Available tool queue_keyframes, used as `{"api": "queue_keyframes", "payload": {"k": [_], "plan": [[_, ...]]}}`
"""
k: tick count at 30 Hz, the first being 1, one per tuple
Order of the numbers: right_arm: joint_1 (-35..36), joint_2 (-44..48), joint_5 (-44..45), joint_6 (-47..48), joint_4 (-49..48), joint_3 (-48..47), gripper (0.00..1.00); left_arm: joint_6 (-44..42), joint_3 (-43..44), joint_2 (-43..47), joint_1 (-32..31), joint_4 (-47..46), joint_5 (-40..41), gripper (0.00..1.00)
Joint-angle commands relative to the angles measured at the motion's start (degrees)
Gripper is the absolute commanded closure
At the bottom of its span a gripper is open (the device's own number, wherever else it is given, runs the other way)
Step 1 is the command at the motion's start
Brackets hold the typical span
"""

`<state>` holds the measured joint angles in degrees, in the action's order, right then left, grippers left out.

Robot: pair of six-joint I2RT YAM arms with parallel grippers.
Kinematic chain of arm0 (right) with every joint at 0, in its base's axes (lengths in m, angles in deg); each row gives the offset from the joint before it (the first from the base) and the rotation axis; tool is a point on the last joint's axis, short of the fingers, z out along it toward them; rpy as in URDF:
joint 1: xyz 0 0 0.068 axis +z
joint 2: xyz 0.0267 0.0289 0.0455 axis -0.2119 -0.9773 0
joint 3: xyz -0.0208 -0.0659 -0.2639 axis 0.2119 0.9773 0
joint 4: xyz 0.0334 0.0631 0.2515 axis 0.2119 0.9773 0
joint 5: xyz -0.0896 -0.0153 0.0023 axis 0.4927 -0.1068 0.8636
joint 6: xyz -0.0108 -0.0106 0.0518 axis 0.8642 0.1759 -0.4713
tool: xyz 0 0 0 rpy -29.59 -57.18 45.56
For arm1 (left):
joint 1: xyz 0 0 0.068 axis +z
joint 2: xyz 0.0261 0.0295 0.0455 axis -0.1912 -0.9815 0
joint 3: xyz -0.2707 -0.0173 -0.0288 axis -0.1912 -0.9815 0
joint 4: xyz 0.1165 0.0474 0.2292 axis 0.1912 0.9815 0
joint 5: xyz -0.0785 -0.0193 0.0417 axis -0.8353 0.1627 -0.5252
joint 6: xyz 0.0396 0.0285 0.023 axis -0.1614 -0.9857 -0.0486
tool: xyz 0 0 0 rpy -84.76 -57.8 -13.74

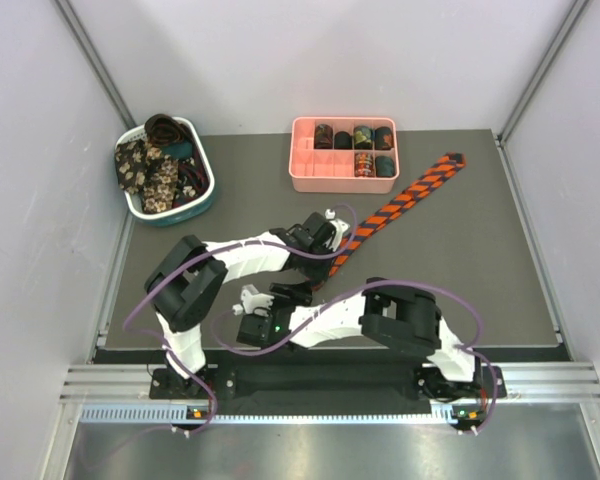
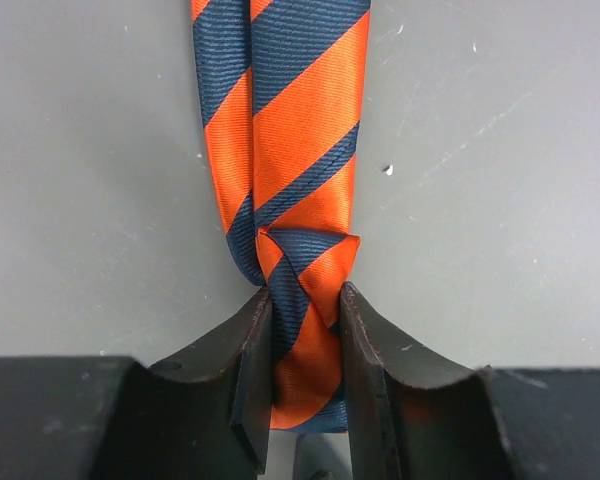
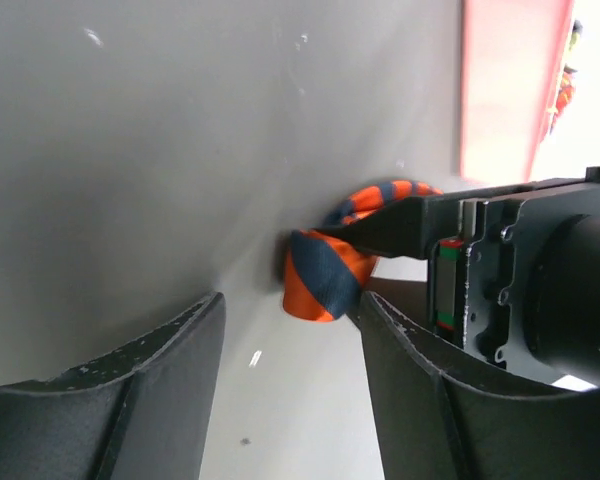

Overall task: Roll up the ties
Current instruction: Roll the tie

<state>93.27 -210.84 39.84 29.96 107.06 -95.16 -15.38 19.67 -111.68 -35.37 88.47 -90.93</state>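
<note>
An orange and dark-blue striped tie (image 1: 410, 195) lies slantwise on the grey table, its wide end at the far right. My left gripper (image 1: 332, 240) holds its near end. In the left wrist view the left gripper (image 2: 305, 305) is shut on the tie's folded end (image 2: 305, 355), and the strip (image 2: 290, 110) runs straight away from the jaws. My right gripper (image 3: 285, 325) is open at that folded end (image 3: 322, 280), with the tie between its fingertips. In the top view the right gripper (image 1: 292, 291) sits just in front of the left one.
A pink compartment tray (image 1: 310, 181) at the back centre holds several rolled ties (image 1: 363, 138). A white-and-teal basket (image 1: 206, 194) at the back left holds loose floral and dark ties (image 1: 150, 170). The left gripper's finger (image 3: 410, 225) crosses the right wrist view.
</note>
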Motion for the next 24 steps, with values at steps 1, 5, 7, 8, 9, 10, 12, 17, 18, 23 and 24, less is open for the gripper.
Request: {"api": "queue_keyframes", "payload": {"k": [1,5,7,8,9,10,12,17,18,23,24], "plan": [[-0.96,-2.76,3.78,1.88,3.50,-3.17,0.43,0.62,-0.31,-3.64,0.25,7.99,-2.91,0.65],[-1.93,-4.08,3.17,1.09,4.12,-3.96,0.43,0.62,0.75,-4.26,0.77,9.92,-3.09,0.65],[-2.19,-4.78,2.90,1.09,4.21,-4.57,0.44,0.62,1.45,-4.44,0.86,10.63,-3.26,0.65],[-2.37,-5.14,2.82,1.26,4.21,-4.84,0.43,0.62,1.71,-4.61,0.86,10.98,-3.44,0.65],[-2.55,-5.49,2.90,1.70,4.21,-5.19,0.44,0.62,2.24,-4.79,0.86,11.59,-3.26,0.65],[-2.98,-6.10,2.82,1.88,4.21,-5.46,0.44,0.62,2.51,-4.96,0.86,11.95,-3.44,0.65],[-3.34,-6.63,1.76,2.32,4.30,-5.89,0.46,0.53,3.21,-5.40,0.86,12.91,-3.35,0.65],[-4.66,-8.13,-0.43,0.84,7.01,-7.04,0.49,0.09,4.44,-6.10,0.95,14.32,-3.35,0.65],[-4.92,-8.30,-1.05,0.39,8.33,-7.21,0.50,0.09,4.79,-6.11,0.95,14.50,-3.35,0.65],[-6.41,-9.18,-2.64,-0.14,9.74,-6.60,0.50,-0.52,6.63,-7.07,1.13,16.69,-3.44,0.65],[-6.68,-9.53,-2.46,-1.10,10.18,-6.69,0.54,-0.61,6.90,-7.16,1.21,16.96,-3.53,0.65]]}}
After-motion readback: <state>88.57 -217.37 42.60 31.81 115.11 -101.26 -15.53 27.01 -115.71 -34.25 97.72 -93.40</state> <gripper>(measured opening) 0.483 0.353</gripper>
